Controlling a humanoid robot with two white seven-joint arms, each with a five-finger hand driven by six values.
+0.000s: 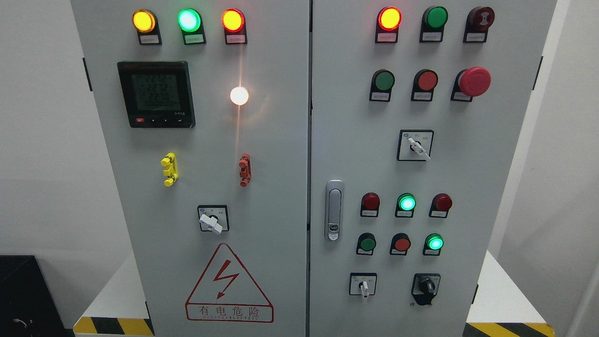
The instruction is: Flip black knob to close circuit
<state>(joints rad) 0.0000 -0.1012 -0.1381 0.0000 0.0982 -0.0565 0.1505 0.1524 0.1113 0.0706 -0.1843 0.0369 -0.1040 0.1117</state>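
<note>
Knob (426, 286) untouched at the cabinet's (281, 187) lower right, neither of my hands in frame so finger state unknown; approach step, next needs a reach and pinch-turn.

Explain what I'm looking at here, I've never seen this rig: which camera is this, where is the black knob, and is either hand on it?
This single picture comes from the camera on the robot's head, facing a grey electrical cabinet with two doors. The black knob sits at the lower right of the right door, beside a white selector switch. Above them are indicator lamps, some lit, and a red mushroom-shaped button. The left door carries a digital meter and a lightning warning triangle. Neither hand is in view, so nothing is held.
</note>
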